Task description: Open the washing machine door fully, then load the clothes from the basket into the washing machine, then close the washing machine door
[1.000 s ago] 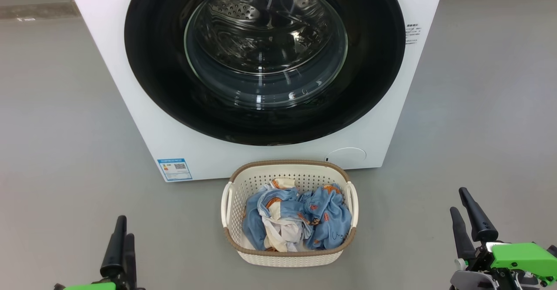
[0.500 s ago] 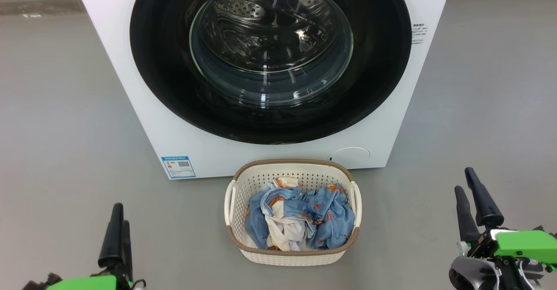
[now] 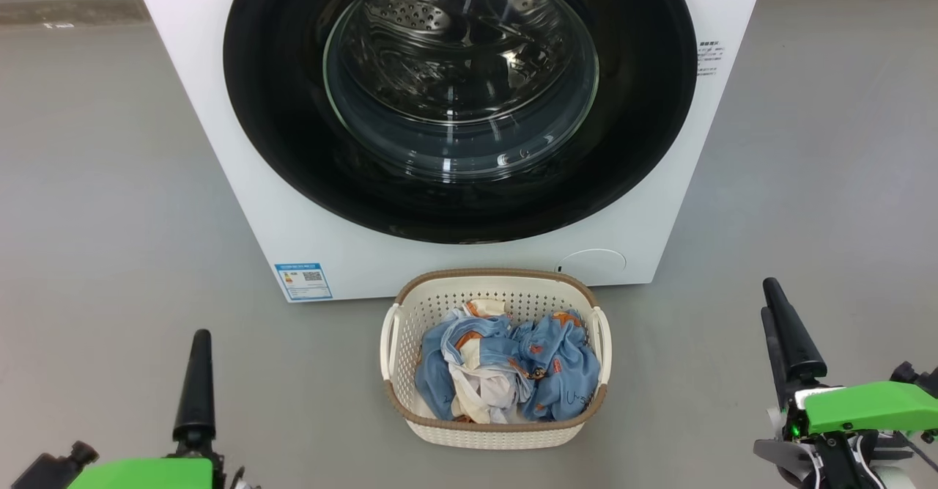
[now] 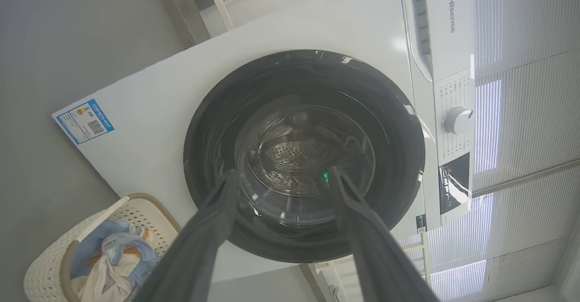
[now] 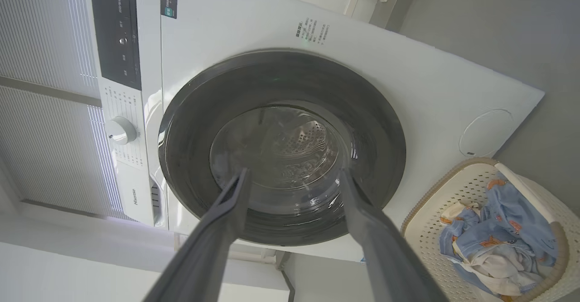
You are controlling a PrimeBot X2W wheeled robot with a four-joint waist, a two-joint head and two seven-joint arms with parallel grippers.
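Observation:
The white washing machine (image 3: 352,269) stands in front of me with its round black door (image 3: 293,144) shut; the steel drum shows through the glass. On the floor just before it sits the cream basket (image 3: 495,275), holding the blue bear-print clothes (image 3: 506,372). My left gripper (image 3: 200,336) hovers at the lower left, well left of the basket. My right gripper (image 3: 768,297) is at the lower right. Both wrist views face the door (image 4: 303,89) (image 5: 281,75). In them the left gripper (image 4: 281,173) and right gripper (image 5: 294,173) are open and empty.
Grey floor surrounds the machine and basket (image 4: 45,266) (image 5: 453,193). A blue label (image 3: 303,281) marks the lower left front and a round cover (image 3: 593,262) the lower right. The control dial (image 4: 457,120) (image 5: 120,131) sits on the top panel, with white blinds behind.
Both grippers have risen a little in the head view, and the left now shows edge-on. The whole picture shifted slightly right, so the camera moved. Door and basket are unchanged.

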